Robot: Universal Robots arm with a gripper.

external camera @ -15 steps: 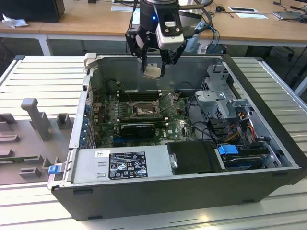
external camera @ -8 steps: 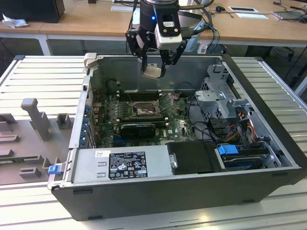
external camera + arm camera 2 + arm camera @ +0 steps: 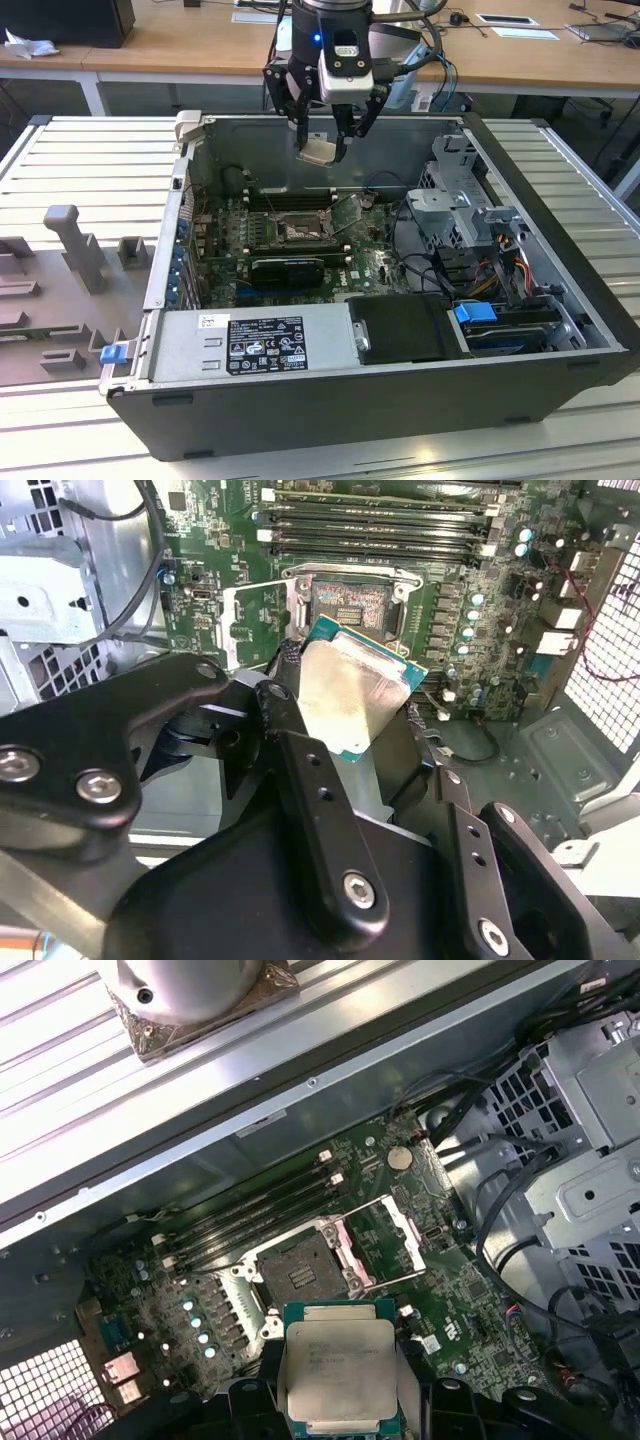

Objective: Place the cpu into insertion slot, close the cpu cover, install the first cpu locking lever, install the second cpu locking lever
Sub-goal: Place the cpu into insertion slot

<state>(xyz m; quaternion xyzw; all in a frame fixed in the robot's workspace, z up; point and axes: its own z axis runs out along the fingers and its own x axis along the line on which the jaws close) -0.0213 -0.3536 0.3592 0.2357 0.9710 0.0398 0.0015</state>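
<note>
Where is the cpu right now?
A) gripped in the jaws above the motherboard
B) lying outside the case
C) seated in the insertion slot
A: the cpu sits clamped between the jaws above the motherboard, while the insertion slot is bare.

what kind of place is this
Likely a robotics lab or workshop: an opened computer case sits on a slatted metal bench, wooden desks stand behind it, and the arm's gripper holds the cpu above the motherboard.
</note>
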